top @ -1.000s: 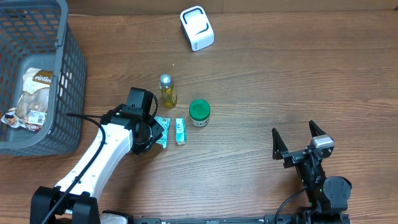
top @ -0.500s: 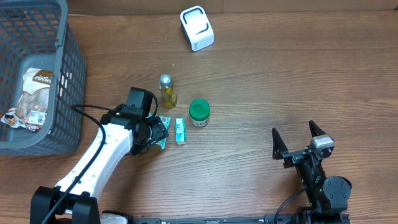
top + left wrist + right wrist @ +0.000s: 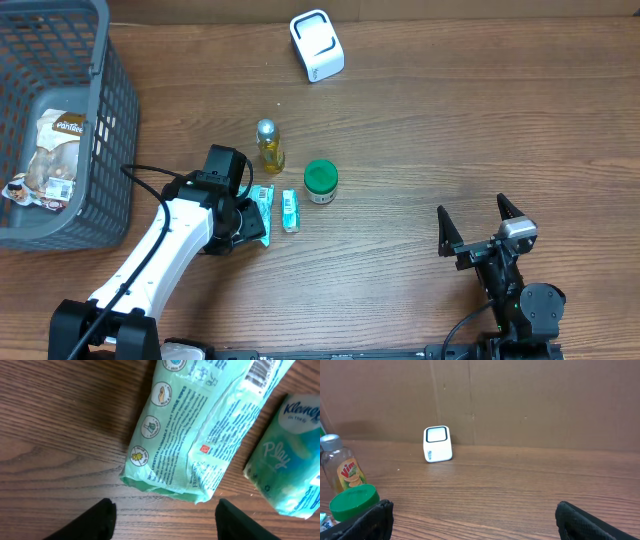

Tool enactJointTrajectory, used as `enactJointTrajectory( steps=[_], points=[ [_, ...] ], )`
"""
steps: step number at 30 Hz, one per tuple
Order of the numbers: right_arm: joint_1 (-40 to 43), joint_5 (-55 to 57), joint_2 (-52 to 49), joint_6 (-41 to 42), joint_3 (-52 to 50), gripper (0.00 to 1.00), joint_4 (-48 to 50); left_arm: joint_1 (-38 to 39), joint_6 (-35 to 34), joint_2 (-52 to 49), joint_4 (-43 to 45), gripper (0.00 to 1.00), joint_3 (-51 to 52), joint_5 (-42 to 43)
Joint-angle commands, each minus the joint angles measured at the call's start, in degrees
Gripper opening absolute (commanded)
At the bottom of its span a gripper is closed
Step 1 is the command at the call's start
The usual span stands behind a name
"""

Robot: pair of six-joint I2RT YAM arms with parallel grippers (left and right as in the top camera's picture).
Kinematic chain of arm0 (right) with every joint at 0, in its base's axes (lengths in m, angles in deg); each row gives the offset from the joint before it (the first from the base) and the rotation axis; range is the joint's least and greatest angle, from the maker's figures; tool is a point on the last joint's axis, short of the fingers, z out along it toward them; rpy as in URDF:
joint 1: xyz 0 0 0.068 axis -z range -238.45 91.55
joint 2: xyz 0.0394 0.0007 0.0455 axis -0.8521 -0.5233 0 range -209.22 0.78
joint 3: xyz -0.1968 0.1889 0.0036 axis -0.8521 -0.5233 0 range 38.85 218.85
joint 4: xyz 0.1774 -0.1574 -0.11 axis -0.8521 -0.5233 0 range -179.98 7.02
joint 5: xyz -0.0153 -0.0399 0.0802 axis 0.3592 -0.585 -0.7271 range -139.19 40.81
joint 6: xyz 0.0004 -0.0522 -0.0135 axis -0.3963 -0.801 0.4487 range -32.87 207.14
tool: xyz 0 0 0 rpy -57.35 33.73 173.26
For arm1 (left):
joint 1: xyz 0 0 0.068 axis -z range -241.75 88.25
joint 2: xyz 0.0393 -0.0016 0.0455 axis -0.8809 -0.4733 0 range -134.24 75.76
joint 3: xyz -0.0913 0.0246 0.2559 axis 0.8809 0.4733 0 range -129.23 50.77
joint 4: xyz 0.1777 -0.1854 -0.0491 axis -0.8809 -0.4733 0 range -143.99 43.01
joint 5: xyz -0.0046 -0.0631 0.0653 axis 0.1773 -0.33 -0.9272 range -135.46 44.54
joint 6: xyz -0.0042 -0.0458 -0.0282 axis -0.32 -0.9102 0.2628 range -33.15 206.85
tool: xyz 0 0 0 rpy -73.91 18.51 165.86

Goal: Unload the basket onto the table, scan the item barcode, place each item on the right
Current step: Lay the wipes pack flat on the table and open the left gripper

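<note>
A light green wipes pack (image 3: 195, 430) lies flat on the wooden table, with a barcode (image 3: 261, 372) at its far end. My left gripper (image 3: 165, 510) is open just short of the pack's near end, with only bare wood between its fingers. From overhead, the left gripper (image 3: 243, 222) sits at the lower left of the pack (image 3: 263, 204). The white scanner (image 3: 317, 45) stands at the back of the table and shows as a scanner (image 3: 438, 443) in the right wrist view. My right gripper (image 3: 484, 222) is open and empty at the front right.
A second pack, a Kleenex tissue pack (image 3: 290, 211), lies right beside the wipes. A green-lidded jar (image 3: 321, 181) and a small yellow bottle (image 3: 268, 146) stand just behind them. A grey basket (image 3: 100, 150) with snack bags fills the left edge.
My left gripper has let go of the wipes pack and drawn back slightly; the pack now lies flat on the table. The right arm has not moved.
</note>
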Motion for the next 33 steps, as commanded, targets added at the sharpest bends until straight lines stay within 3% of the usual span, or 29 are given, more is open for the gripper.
enactJointTrajectory(
  steps=[1,8,24,33],
  points=[
    [0.22,-0.07,0.46,-0.11,-0.61,1.00,0.31,0.37,2.60,0.66,0.00,0.52,0.55,0.07],
    [0.22,-0.07,0.46,-0.11,-0.61,1.00,0.31,0.37,2.29,0.00,3.26,0.27,0.55,-2.36],
    [0.22,-0.07,0.46,-0.09,-0.61,1.00,0.31,0.37,1.95,-12.98,5.90,0.17,0.55,-2.34],
    [0.22,-0.07,0.46,-0.11,-0.61,1.00,0.31,0.35,2.49,-13.42,5.55,0.12,0.22,-2.34]
  ],
)
